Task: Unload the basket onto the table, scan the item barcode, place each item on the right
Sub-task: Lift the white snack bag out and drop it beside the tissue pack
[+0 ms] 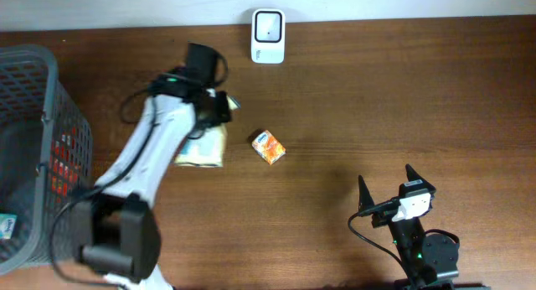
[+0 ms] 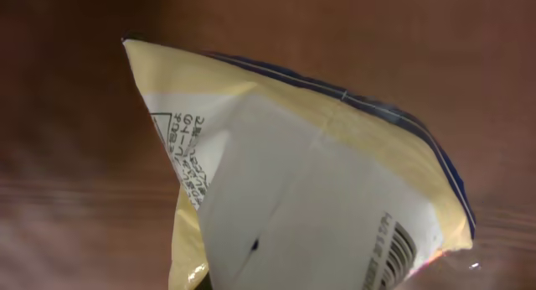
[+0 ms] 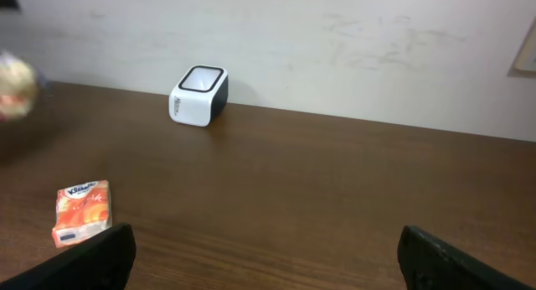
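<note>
**Left end effector [image 1: 211, 122] pinches a yellow and white bag [image 1: 203, 149] near the white scanner [image 1: 268, 37].**
A small orange pack [image 1: 269, 147] lies just beside the bag on the brown surface [image 1: 377, 89]. A grey basket [image 1: 33, 97] sits at the left, cut off by the edge. The right end effector [image 1: 385, 177] is spread wide, well apart. The white arm [image 1: 151, 156] hides part of the bag, and its barcode [image 2: 402, 252] is cut off.

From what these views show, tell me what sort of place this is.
Probably a mock shop checkout set up on a wooden table: a white barcode scanner at the far edge, a grey wire basket holding goods, and packaged items, a tissue pack and a snack bag.
</note>
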Robot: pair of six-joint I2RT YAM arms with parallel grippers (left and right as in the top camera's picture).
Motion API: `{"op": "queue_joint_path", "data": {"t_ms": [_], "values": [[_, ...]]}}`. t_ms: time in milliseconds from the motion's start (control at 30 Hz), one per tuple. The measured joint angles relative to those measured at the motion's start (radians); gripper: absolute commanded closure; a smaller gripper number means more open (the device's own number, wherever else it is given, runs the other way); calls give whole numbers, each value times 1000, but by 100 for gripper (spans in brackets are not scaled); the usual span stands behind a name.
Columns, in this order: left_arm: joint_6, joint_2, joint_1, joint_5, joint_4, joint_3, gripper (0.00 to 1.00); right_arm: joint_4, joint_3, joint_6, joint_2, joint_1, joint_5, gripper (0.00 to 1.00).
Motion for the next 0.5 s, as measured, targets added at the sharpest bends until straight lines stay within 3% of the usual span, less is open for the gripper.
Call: {"op": "queue_joint_path", "data": {"t_ms": [33, 67, 100, 133, 167, 300, 500], "values": [[-26, 42, -20, 0, 6, -2, 95, 0, 0, 0, 0, 0, 0, 1], [-41, 66, -26, 0, 14, -2, 76, 0, 0, 0, 0, 0, 0, 1], [-57, 87, -31, 0, 26, -2, 33, 0, 0, 1, 0, 0, 0, 1], [-74, 102, -35, -3, 32, -2, 10, 0, 0, 0, 0, 0, 0, 1], [-77, 107, -40, -3, 35, -2, 1, 0, 0, 0, 0, 0, 0, 1], [-24, 108, -42, -3, -1, 55, 1, 0, 0, 0, 0, 0, 0, 1], [42, 17, 122, -20, -166, 435, 1, 0, 0, 0, 0, 0, 0, 1]]}}
